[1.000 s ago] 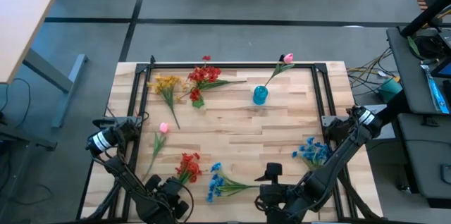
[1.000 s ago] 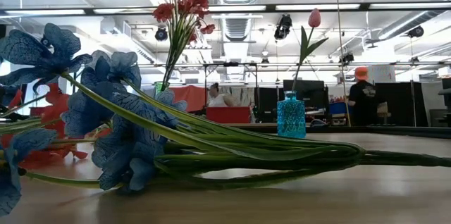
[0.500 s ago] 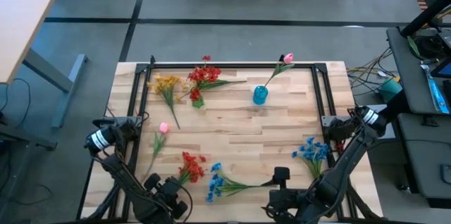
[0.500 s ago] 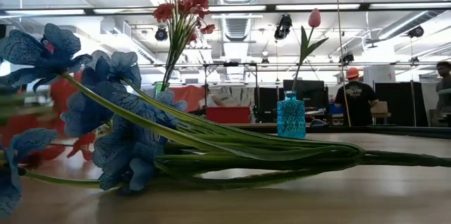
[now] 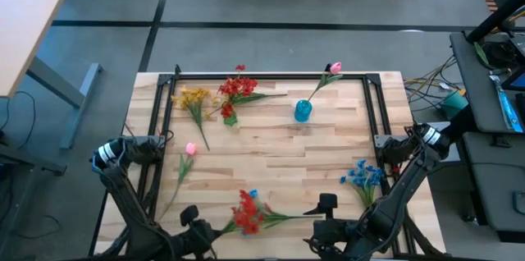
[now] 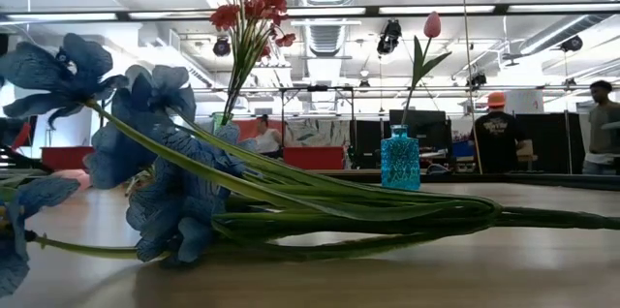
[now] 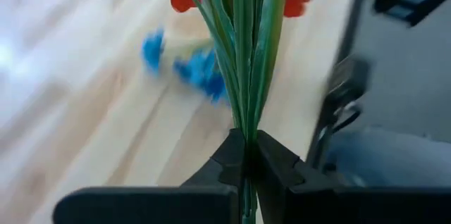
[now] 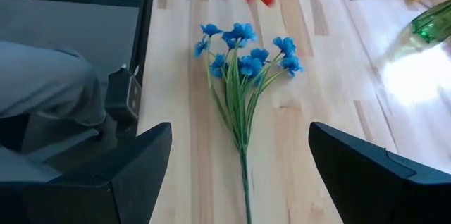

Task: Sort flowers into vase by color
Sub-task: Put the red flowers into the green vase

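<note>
**Left claw carrying a red spray along the near edge**

Left gripper [image 7: 246,159], fingers pressed together on the thin green stems of a red clustered artificial spray [image 5: 246,210], holds it lifted over the near edge of the light wooden worktop [image 5: 271,142], with the blooms above a blue clustered spray [image 8: 243,76] lying flat there. Right gripper [image 8: 239,171] hangs just above that blue spray's stem end, fingers spread wide and empty.

Step in hand, as judged: carry the red spray to the green vase [image 5: 229,113] near the far left corner, which already holds red blooms. To do it well, keep the pinch low on the stems, raise the bunch clear of the blue blooms, then turn it upright so the stem ends enter the vase mouth first.

Around it: a small blue glass vase [image 5: 303,111] towards the far edge holds one pink tulip-like bud [image 5: 335,67]. A yellow clustered spray [image 5: 195,98] lies beside the green vase, a second pink bud [image 5: 190,149] near the left edge, another blue spray [image 5: 364,176] near the right edge. Both the yellow spray and the loose pink bud lie close to the likely path.
</note>
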